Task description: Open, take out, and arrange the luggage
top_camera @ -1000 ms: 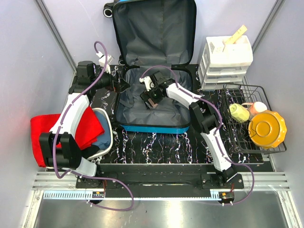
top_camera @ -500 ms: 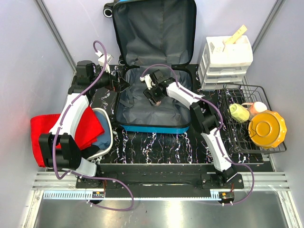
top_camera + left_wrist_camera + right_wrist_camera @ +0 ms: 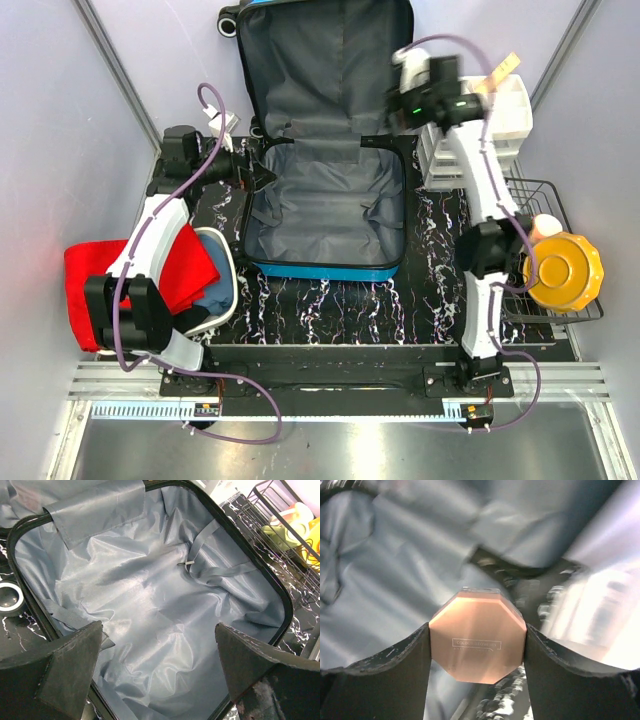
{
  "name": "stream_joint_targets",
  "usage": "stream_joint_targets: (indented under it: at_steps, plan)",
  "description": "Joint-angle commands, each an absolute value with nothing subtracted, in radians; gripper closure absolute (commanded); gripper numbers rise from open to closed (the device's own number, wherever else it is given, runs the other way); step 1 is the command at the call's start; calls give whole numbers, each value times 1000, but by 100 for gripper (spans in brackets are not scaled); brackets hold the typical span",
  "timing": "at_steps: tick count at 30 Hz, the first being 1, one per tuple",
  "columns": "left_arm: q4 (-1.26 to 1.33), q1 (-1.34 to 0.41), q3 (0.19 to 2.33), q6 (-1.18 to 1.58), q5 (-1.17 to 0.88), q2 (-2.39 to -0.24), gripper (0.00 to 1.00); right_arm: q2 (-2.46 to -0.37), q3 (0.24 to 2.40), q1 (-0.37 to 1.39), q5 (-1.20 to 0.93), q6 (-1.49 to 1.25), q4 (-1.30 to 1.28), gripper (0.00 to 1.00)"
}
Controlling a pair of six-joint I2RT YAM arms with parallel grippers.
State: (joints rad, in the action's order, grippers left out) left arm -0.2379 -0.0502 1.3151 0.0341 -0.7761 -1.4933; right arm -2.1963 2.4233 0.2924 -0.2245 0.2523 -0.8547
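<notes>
Black marbled tabletop carries the blue suitcase [image 3: 325,268] at its middle, lying open with the lid propped upright toward the back wall and only grey lining and loose straps showing in the lower half. At the suitcase's left rim hovers the left gripper [image 3: 159,627], fingers spread wide with nothing between them. The right gripper [image 3: 477,630] is lifted over the suitcase's right rear corner, close to the white drawer unit [image 3: 475,140], its fingers pinching a peach octagonal box [image 3: 477,652] by two opposite flat sides. The box looks rigid, smooth and light, so the flats are the sound place to grip, though a glossy face may slip. The suitcase shell should be stiff and bulky, best taken at its firm zip rim; the lining is soft and slick and would only bunch, and tugging the lower half may topple the lid
</notes>
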Motion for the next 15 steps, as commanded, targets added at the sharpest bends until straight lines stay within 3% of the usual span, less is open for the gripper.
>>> stream_joint_targets:
  at_steps: [1,9,15]
  plan:
    - [-164,-51,1361,71,-824,-1525,1,-2071,2580,147,-233,218,-930,59]
    - [-149,-60,1394,97,-838,-1565,1,-2089,2586,-43,-147,137,-928,60]
    - [-149,-60,1405,100,-838,-1572,1,-2151,2620,-54,-121,133,-917,59]
